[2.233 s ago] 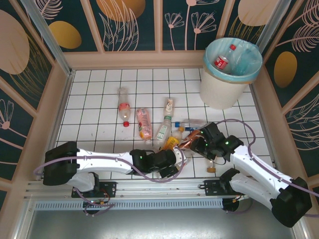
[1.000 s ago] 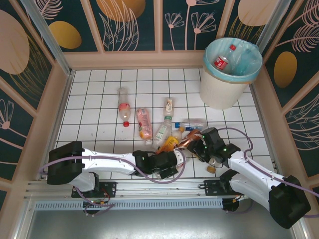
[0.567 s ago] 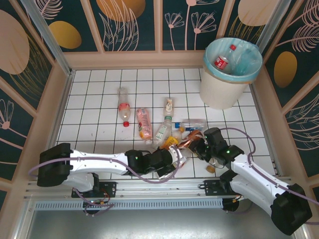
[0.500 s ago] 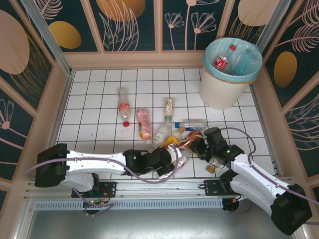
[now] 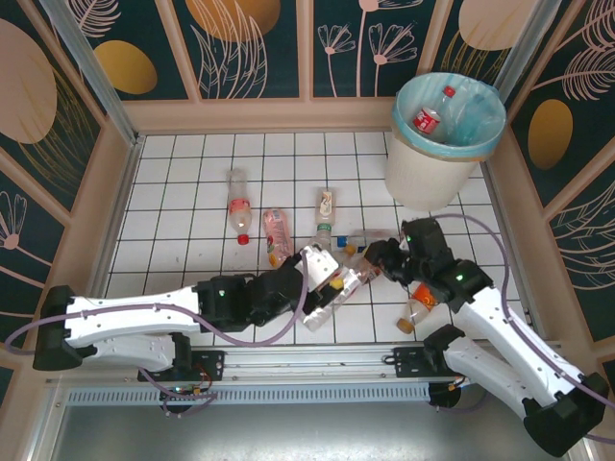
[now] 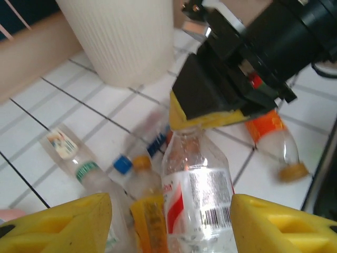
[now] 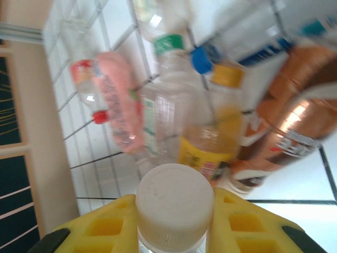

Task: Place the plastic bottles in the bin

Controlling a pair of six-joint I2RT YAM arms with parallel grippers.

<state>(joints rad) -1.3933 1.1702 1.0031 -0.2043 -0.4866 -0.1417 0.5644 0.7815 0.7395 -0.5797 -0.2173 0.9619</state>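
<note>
A clear bottle [image 6: 197, 195] with a red and white label and a white cap [image 7: 175, 205] is held up above the pile at the front centre [image 5: 338, 293]. My right gripper [image 7: 175, 212] is shut on its cap end [image 5: 378, 261]. My left gripper [image 6: 168, 226] stands open with its yellow fingers wide on either side of the bottle's body, not touching it [image 5: 322, 274]. The off-white bin [image 5: 437, 163] with a blue-green bag stands at the back right, with a red-label bottle [image 5: 428, 117] inside.
Loose bottles lie on the white tiles: a red-label one [image 5: 236, 206], a pink one [image 5: 277, 235], a green-capped one [image 5: 325, 206], a blue-label one [image 5: 370, 237], a yellow-label one [image 6: 147, 211], and an orange one [image 5: 418, 305] near the right arm. Wooden walls ring the floor.
The left arm has stretched upward, its open fingers now around the clear bottle. The right gripper has moved away from the near edge, holding the bottle's cap end. The orange bottle is uncovered.
</note>
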